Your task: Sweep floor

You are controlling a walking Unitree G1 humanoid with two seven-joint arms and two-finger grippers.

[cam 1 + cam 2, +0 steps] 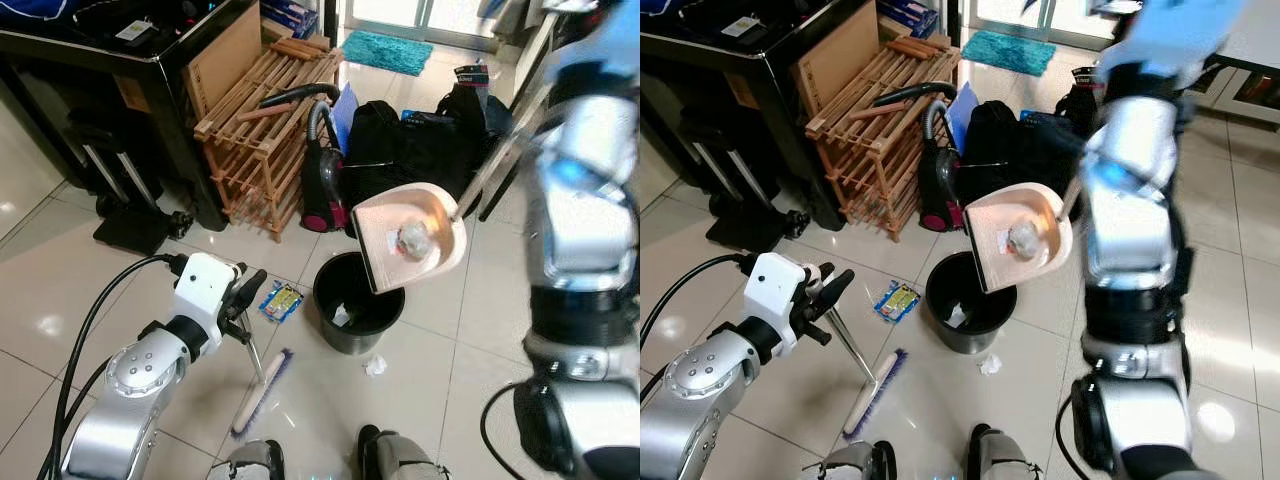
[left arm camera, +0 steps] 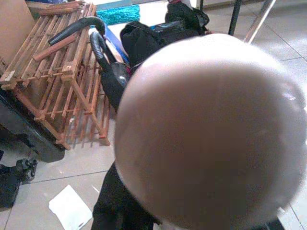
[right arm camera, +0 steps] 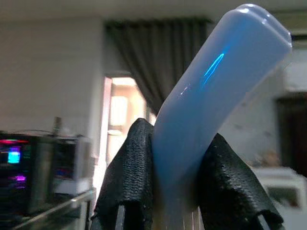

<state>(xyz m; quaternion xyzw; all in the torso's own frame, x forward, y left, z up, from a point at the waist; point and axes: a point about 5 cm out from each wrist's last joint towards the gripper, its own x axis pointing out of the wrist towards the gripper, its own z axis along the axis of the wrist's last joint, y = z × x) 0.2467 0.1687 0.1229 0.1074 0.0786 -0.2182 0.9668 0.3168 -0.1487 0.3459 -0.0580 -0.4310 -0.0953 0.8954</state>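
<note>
Pale floor tiles [image 1: 60, 300] stretched past a wooden rack [image 1: 262, 130] and a vacuum cleaner [image 1: 322, 170]. Raised high, the right gripper [image 3: 175, 191] closed its fingers [image 3: 128, 177] on the dustpan's blue handle [image 3: 211, 96], tilting the dustpan [image 1: 410, 238] over the black bin [image 1: 357, 300]. Lower down, the left gripper [image 1: 243, 298] clasped the broom [image 1: 262, 390], bristles on the floor beside the bin.

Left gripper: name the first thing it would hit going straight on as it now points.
Likely the vacuum cleaner. The left gripper, shut on the broom handle, points toward it across bare tile, passing the blue packet; depth is uncertain.
</note>
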